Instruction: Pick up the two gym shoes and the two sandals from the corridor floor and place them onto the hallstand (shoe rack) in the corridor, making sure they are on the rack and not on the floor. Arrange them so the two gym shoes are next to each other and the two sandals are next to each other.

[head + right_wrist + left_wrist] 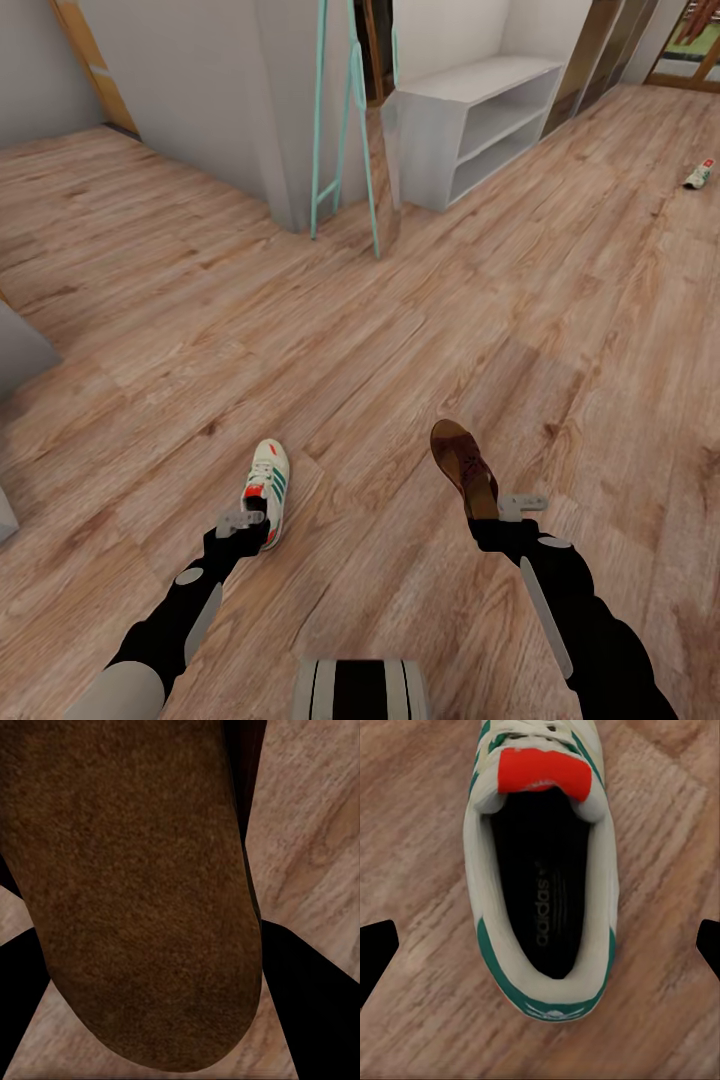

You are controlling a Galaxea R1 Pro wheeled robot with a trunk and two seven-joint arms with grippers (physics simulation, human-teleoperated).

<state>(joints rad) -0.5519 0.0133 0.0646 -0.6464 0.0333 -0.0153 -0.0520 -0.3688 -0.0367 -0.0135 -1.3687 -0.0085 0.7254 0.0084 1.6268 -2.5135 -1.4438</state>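
Matt wood-grain floor [420,330], fuzzy suede-like sandal [135,885] (brown), smooth leather-look sneaker [540,870]

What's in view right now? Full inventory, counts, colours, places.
gym shoe: 1, cream-white with green stripes and red tongue, on the floor at the left gripper.
second gym shoe: 1, white with green and red, far right on the floor.
sandal: 1, dark brown, at the right gripper.
hallstand: 1, pale grey-white, far centre, shelves bare.
ladder frame: 1, teal, left of the hallstand.
corridor floor: light brown wood planks.
left gripper: open, fingers either side of the shoe's heel.
right gripper: at the sandal's heel, grip unclear.
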